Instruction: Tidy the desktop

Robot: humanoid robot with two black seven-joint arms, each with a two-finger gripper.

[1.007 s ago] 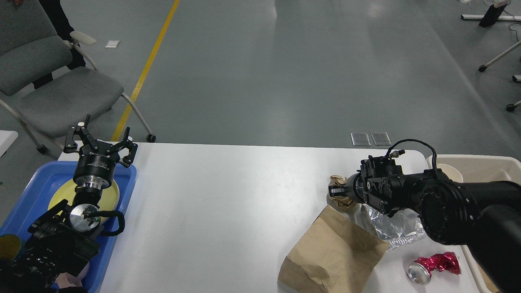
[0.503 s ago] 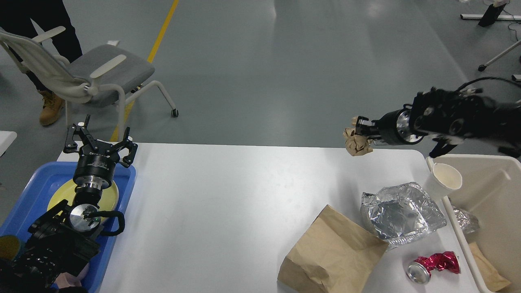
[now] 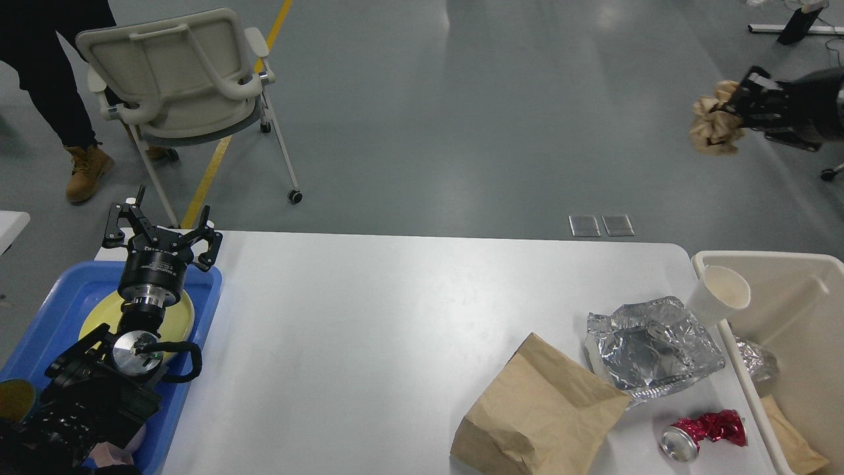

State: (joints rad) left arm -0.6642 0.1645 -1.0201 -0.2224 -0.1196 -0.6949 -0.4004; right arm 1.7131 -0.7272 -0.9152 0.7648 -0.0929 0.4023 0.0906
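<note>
Gripping crumpled paper (image 3: 713, 126), right claw (image 3: 737, 105) raised

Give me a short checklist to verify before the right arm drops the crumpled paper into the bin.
1. Grip: right gripper is shut on the crumpled paper ball. Ok.
2. Position: the ball hangs high over the floor, beyond the beige bin, not above it. Not ok.
3. Bin opening: free space shows inside, beside foil and brown paper. Ok.
4. Paper cup leans at the bin's far-left corner; a lowering arm might hit it. Cannot tell.
5. Left gripper is open over the blue tray, far away. Ok.
6. Desktop clear of trash: not ok.
</note>
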